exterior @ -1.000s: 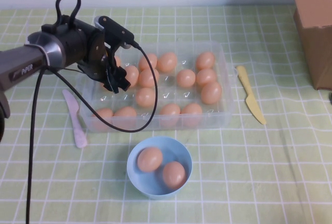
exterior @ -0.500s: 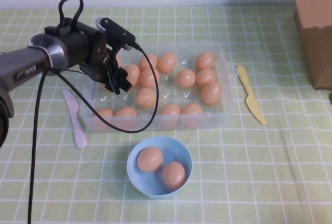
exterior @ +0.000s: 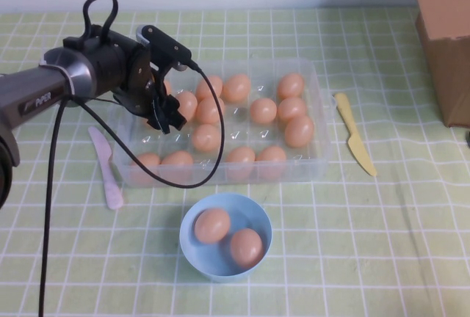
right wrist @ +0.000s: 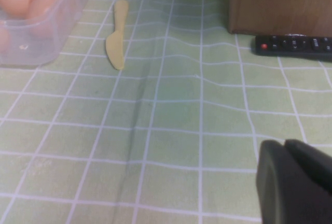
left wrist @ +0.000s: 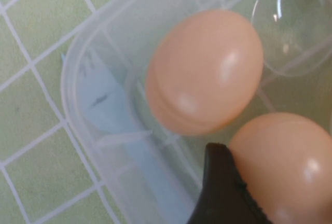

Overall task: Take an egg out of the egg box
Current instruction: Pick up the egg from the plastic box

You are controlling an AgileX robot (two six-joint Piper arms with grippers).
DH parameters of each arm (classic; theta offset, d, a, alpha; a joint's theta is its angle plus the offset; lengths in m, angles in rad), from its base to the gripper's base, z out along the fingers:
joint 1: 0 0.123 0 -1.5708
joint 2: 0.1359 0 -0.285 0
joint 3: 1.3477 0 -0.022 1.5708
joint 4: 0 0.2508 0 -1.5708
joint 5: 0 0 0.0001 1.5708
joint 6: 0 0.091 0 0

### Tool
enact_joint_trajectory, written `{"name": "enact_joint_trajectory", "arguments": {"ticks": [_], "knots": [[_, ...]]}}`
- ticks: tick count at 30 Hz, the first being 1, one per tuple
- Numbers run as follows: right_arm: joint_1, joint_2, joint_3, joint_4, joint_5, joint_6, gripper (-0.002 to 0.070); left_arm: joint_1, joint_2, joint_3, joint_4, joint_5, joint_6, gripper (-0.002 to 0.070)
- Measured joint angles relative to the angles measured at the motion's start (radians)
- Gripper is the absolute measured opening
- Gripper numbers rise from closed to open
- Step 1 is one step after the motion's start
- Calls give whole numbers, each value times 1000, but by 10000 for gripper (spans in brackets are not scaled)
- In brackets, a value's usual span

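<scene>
Clear plastic, the egg box (exterior: 320, 119) sits mid-desk toward the far edge, holding about a dozen eggs. Brown carton (exterior: 444, 34) at the far right corner. The left gripper (exterior: 163, 114) hangs low over the box's left end, one finger (left wrist: 223, 193) touching an egg (left wrist: 290, 162); it is partly open. "PIPER" shows on that arm — no other writing legible. A blue bowl (exterior: 257, 254) near the front edge holds two eggs. Yellow knife (exterior: 355, 133) right of the box, white knife (exterior: 107, 166) left. The right gripper (right wrist: 293, 182) is parked off to the right; it is closed. Eggs are light, smooth, brittle — grip gently across the widest part.
</scene>
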Motion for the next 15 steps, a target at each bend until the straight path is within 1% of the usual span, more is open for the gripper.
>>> {"name": "enact_joint_trajectory", "arguments": {"ticks": [9, 15], "knots": [[0, 0, 0, 0, 0, 0, -17, 0, -90, 0, -8, 102, 0, 361], [0, 0, 0, 0, 0, 0, -17, 0, -190, 0, -71, 195, 0, 361]]}}
